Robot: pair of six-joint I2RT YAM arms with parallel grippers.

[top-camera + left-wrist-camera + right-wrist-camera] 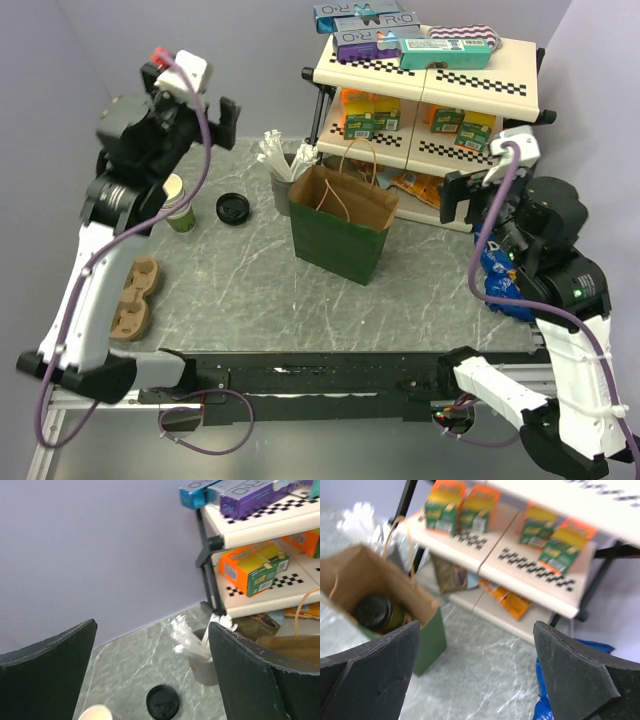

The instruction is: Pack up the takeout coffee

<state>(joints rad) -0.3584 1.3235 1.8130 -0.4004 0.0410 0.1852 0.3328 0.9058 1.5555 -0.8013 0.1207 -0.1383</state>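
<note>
On the far left, my left pincer point(152, 630) is raised above the table point(230, 290). Its jaws stand wide open and hold nothing. Under it, on the table, I see a lidless cream cup point(179, 203) and just beside it, on the right, a loose black lid point(232, 208). Further right stands the grey holder of white cutlery point(284, 180), touching the back left corner of the green paper bag point(340, 228).

The takeout coffee point(377, 612) is inside this bag, with its black lid up, near the bottom. I can see it only from the right wrist camera.

My right pincer point(477, 627) hangs to the right of the bag, in front of the shelf point(430, 95). It is fully spread and empty. The coffee lies lower and to the left of it, apart from both fingers, not between them.
</note>
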